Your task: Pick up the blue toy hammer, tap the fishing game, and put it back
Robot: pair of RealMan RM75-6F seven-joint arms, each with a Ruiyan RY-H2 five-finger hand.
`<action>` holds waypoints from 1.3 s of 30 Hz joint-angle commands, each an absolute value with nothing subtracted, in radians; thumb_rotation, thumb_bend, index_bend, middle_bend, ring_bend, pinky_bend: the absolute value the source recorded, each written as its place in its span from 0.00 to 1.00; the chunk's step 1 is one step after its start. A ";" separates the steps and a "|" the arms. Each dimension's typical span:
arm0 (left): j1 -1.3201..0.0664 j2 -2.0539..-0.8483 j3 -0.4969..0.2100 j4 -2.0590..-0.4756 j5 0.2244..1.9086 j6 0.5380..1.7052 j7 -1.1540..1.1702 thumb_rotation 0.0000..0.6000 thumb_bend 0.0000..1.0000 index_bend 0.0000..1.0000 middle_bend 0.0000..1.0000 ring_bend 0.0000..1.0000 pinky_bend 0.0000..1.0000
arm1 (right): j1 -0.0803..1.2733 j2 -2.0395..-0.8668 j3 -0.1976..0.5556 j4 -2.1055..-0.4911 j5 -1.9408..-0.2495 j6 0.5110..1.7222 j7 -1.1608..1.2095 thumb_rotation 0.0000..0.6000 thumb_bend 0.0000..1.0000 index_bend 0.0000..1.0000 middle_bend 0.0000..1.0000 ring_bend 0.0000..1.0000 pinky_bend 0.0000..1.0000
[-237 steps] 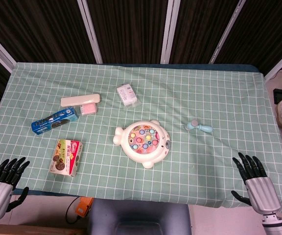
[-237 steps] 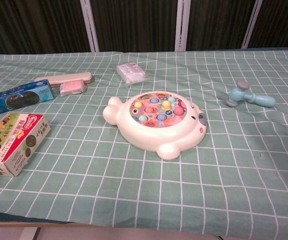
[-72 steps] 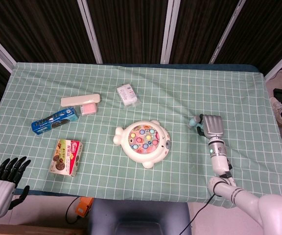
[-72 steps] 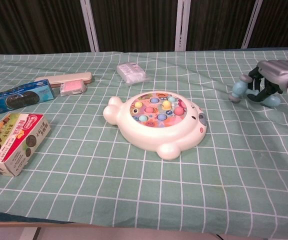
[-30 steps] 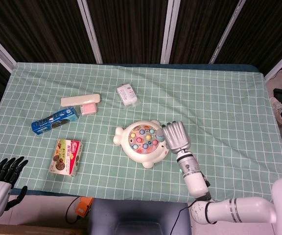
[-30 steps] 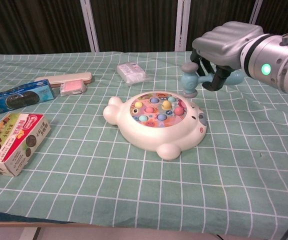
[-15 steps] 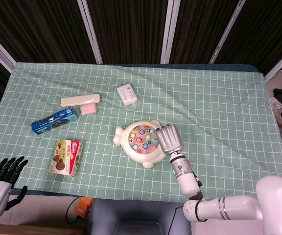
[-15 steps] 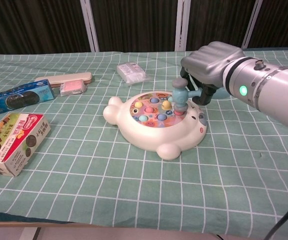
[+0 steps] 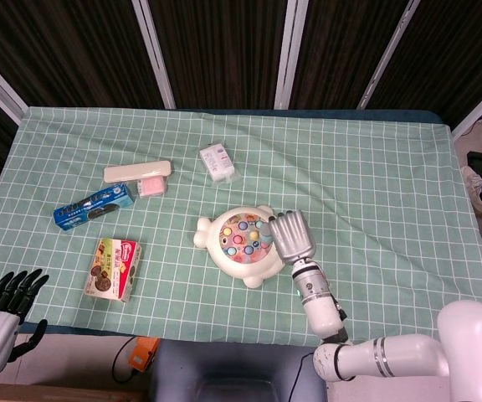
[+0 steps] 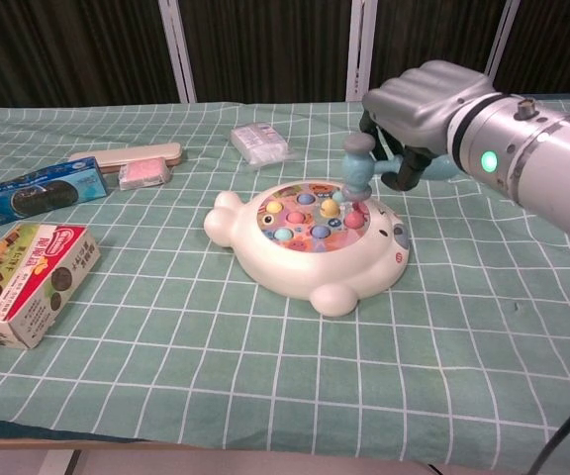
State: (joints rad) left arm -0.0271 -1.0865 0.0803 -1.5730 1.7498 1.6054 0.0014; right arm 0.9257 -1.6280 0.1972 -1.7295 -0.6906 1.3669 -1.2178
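The white whale-shaped fishing game (image 9: pixel 234 258) (image 10: pixel 300 269) lies mid-table, its round top full of coloured round knobs. My right hand (image 9: pixel 293 237) (image 10: pixel 426 107) grips the blue toy hammer by its handle, just right of the game. In the chest view the hammer's head (image 10: pixel 357 164) hangs a little above the game's right rim, pointing down. From the head view the hand hides most of the hammer. My left hand (image 9: pixel 8 300) is open and holds nothing, off the near-left edge of the table.
A cookie box (image 9: pixel 114 268) (image 10: pixel 28 282) and a blue biscuit pack (image 9: pixel 94 205) (image 10: pixel 33 195) lie at the left. A beige case (image 9: pixel 137 171), a pink item (image 9: pixel 151 185) and a white packet (image 9: pixel 217 161) (image 10: pixel 259 143) lie further back. Green checked cloth covers the table.
The right hand has lifted slightly, raising the hammer head off the game's top. The left hand has not moved.
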 commanded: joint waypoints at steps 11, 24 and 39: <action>-0.031 -1.083 0.076 -1.572 1.739 1.598 -0.011 1.00 0.41 0.00 0.06 0.00 0.02 | 0.972 -1.738 0.222 -1.607 -0.663 1.357 -1.239 1.00 0.57 0.93 0.65 0.76 0.79; -0.025 -1.082 0.081 -1.569 1.751 1.611 -0.012 1.00 0.41 0.00 0.06 0.00 0.02 | 0.954 -1.715 0.230 -1.636 -0.670 1.376 -1.218 1.00 0.57 0.93 0.65 0.76 0.79; -0.023 -1.088 0.080 -1.572 1.751 1.611 0.005 1.00 0.41 0.00 0.06 0.00 0.02 | 0.736 -1.449 0.055 -1.723 -0.998 1.343 -0.776 1.00 0.57 0.93 0.65 0.76 0.79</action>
State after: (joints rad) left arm -0.0233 -1.0883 0.0800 -1.5723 1.7508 1.6108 0.0045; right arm 0.8171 -1.5197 0.1360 -1.7513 -0.8748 1.3683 -0.9447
